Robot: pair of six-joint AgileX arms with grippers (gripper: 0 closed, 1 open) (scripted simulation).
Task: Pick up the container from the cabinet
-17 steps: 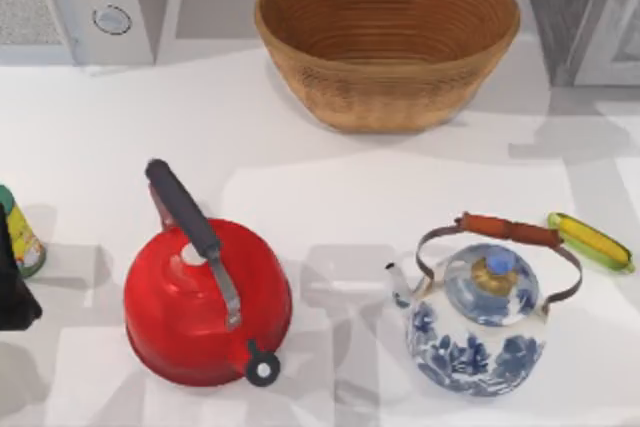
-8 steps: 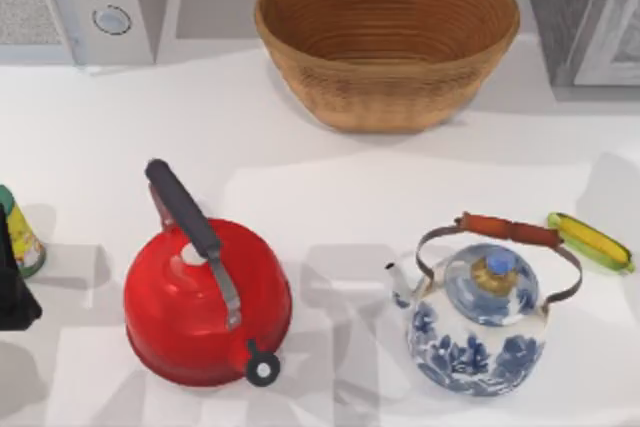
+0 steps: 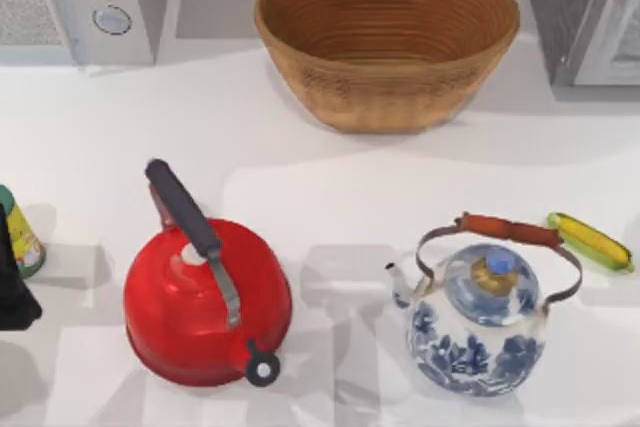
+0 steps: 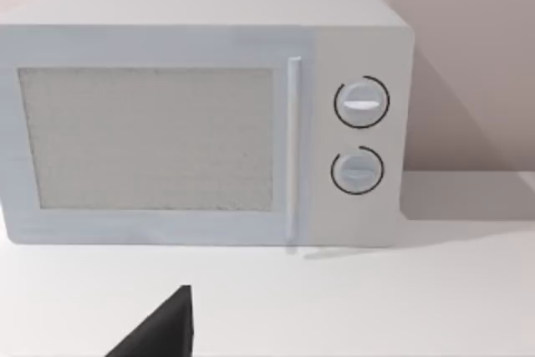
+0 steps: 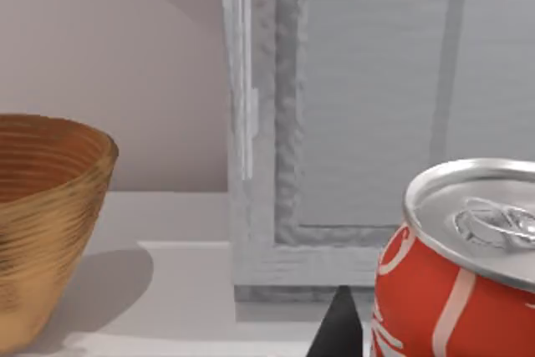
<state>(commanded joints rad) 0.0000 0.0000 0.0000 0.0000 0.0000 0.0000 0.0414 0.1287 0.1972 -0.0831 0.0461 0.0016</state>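
Where the top view looks down on the table: one wicker basket (image 3: 388, 39), one red kettle (image 3: 208, 299), one blue-and-white teapot (image 3: 478, 317). Left wrist view: one microwave (image 4: 201, 119) with two dials. Right wrist view: one red soda can (image 5: 456, 261) close before the cabinet (image 5: 351, 114); jaw state cannot be told for either arm.

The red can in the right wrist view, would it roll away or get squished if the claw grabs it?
The red can stands upright now, so it probably stays put. Its round body would likely roll if it tipped over. Its shiny metal top, with the pull tab apparently unopened, hints at smooth thin walls, so it may slip or dent under a hard squeeze, and may be heavy if full.
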